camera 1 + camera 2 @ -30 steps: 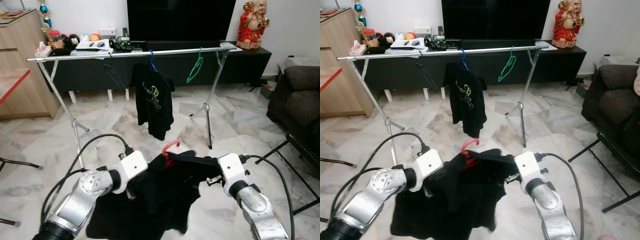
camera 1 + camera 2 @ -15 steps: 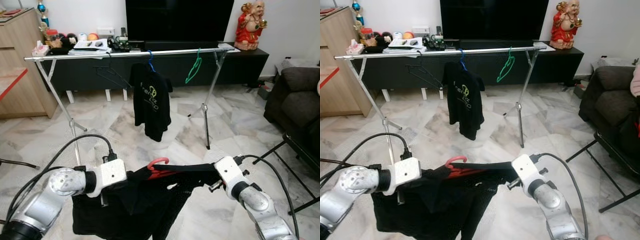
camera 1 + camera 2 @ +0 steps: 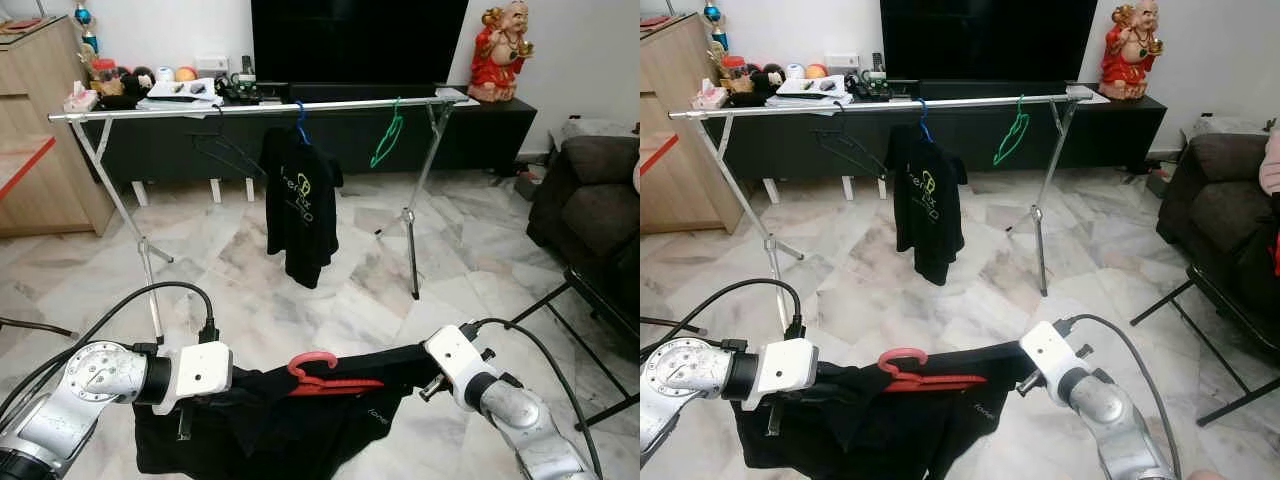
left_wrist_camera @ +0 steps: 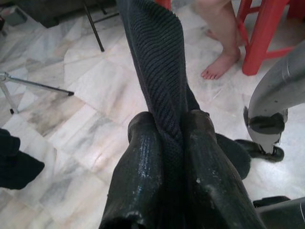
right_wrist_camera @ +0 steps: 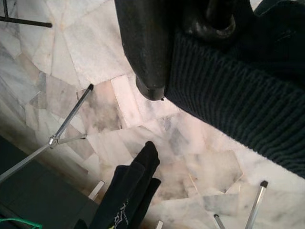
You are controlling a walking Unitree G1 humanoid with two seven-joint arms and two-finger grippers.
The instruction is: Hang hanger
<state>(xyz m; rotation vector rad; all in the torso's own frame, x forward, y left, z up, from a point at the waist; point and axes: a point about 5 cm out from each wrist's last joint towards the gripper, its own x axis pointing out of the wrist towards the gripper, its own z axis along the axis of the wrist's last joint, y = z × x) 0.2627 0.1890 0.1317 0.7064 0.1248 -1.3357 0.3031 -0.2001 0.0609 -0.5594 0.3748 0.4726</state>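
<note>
Left gripper (image 4: 169,143), right gripper (image 5: 190,52) pinch black shirt (image 3: 300,420); rack (image 3: 250,106) ahead.

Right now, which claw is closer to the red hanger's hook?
Left. The left claw grips the shirt just beside the hook; the right claw holds the far end.

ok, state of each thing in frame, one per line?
Left gripper: shut on black shirt.
Right gripper: shut on black shirt.
Black shirt: stretched between grippers, on red plastic hanger.
Silver clothes rail: one black shirt hung; green hanger bare.
</note>
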